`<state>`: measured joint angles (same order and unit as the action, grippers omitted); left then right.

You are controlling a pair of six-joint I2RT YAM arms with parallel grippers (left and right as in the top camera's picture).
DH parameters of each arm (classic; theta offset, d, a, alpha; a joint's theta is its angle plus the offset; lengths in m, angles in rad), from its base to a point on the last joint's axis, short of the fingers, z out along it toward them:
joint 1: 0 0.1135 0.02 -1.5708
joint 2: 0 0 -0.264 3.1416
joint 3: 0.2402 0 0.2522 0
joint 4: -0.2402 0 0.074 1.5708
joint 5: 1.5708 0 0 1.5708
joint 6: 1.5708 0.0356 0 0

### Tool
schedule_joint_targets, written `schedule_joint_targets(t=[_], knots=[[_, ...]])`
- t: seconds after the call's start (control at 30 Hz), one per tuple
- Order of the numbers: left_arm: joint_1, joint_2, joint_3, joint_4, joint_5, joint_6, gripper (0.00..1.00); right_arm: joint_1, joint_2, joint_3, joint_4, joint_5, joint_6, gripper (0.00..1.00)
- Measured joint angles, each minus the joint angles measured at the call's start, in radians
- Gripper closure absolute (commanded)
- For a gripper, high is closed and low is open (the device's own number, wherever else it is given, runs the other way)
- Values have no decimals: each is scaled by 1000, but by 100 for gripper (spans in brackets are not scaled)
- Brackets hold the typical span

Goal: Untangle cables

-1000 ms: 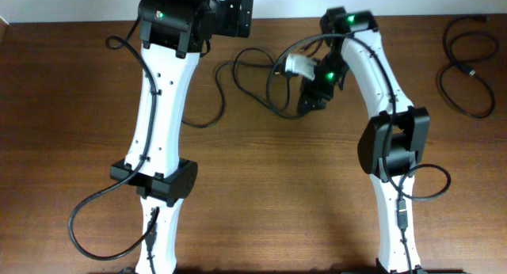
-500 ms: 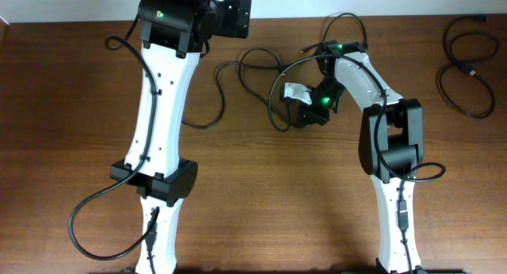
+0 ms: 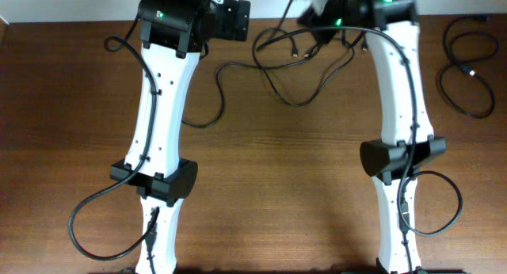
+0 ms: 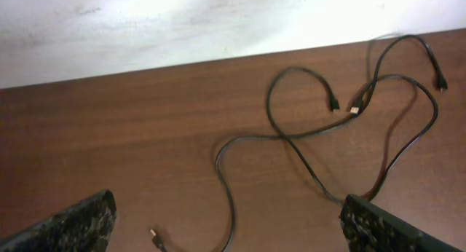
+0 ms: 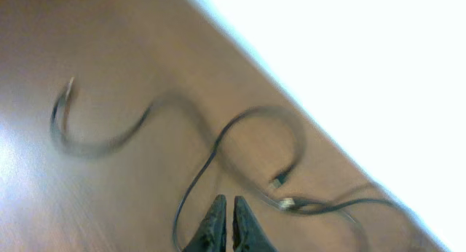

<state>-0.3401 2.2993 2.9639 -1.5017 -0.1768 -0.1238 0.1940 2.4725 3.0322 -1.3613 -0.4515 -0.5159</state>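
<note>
Thin black cables (image 3: pixel 295 102) lie looped over one another on the brown table near its far edge. Their crossing loops (image 4: pixel 291 135) and small plugs (image 4: pixel 333 104) show in the left wrist view, with one loose plug end (image 4: pixel 154 237) near the bottom. My left gripper (image 4: pixel 227 202) hangs wide open above a cable strand, holding nothing. My right gripper (image 3: pixel 313 1) is at the far edge. Its fingers (image 5: pixel 215 217) are pressed together, and they are empty above the cables. The right wrist view is blurred.
A separate coiled black cable (image 3: pixel 463 68) lies at the far right of the table. Both white arms (image 3: pixel 158 108) reach across the table from the near edge. A pale wall (image 4: pixel 182 19) runs just behind the table's far edge.
My right arm has swung from mid-table up to the far edge. Its gripper has shut, and the cable loops have been drawn that way. The left arm has not moved.
</note>
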Motion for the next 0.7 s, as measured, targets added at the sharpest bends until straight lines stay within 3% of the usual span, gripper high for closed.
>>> schedule_joint_targets(t=[0.07,0.23,0.43,0.53,0.57,0.6,0.63,0.67,0.7], knots=[[0,0,0,-8,0,0,1,-9,-55,87,63,72,190,96],[0,0,0,-33,0,0,1,-46,-102,88,32,124,333,96],[0,0,-1,-25,0,0,1,18,-52,-190,36,142,360,96],[0,0,-1,-24,0,0,1,64,-48,-382,120,145,354,96],[0,0,-1,-24,-1,0,1,79,-47,-455,150,147,351,92],[1,0,-1,-24,-3,0,1,90,-44,-541,192,148,350,66],[1,0,-1,-24,-6,0,1,96,-44,-601,231,149,346,50],[1,0,-1,-25,-8,0,1,98,-44,-654,253,149,340,16],[1,0,-1,-25,-8,0,1,99,-43,-719,254,153,323,1]])
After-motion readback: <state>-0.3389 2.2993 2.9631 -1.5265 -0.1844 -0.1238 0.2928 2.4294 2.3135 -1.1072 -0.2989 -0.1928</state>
